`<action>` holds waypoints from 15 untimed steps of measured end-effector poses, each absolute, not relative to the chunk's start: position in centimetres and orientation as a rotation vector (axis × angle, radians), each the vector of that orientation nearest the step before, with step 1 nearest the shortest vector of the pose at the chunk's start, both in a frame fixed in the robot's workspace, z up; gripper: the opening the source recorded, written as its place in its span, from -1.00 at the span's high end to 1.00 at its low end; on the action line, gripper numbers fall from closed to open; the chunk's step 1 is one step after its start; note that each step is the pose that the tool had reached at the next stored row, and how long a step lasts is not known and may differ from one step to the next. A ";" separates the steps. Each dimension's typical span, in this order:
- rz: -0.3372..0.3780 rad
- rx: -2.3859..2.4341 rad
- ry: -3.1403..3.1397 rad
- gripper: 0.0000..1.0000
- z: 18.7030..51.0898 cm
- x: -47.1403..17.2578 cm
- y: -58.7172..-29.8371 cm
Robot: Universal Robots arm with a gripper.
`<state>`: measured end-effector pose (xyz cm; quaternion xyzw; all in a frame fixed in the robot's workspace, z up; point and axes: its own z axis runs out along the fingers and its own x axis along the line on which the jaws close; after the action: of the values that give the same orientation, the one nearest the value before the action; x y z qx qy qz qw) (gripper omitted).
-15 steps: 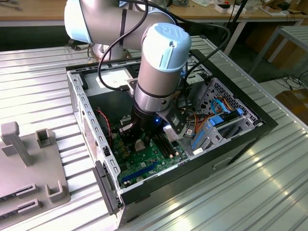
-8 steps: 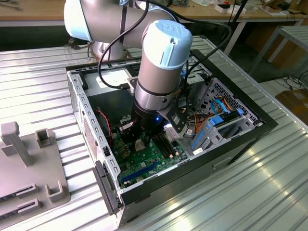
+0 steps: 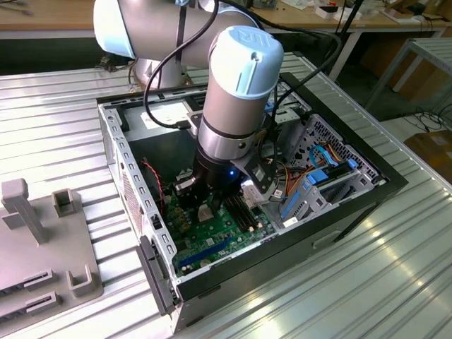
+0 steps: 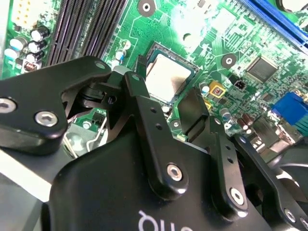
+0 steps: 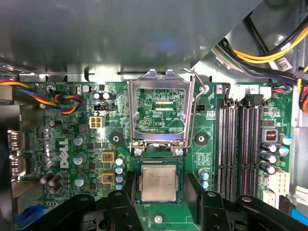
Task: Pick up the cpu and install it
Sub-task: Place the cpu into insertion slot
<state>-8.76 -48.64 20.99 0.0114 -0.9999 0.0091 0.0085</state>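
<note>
Silver cpu [image 5: 158, 182] sits in its socket [image 5: 136, 184], hinged metal frame [image 5: 161, 108] standing open beside it; pincer [image 5: 159, 191] spread wide astride it.

Glares white across the ribbed table [image 3: 367, 275], well apart from the fingers [image 5: 119, 207]. Falls dim on the case wall [image 5: 96, 33] beyond them. Shines pale on the cpu [image 5: 159, 182] between them; washes out the motherboard [image 4: 202, 19] just past them.

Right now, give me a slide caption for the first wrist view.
CPU lies in its socket, load plate raised, open gripper straddling it.
</note>
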 end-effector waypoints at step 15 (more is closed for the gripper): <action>0.028 0.036 -3.122 0.57 21.9 -8.8 -48.6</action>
<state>-8.76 -48.64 21.93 0.0114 -0.9998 0.0091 0.0097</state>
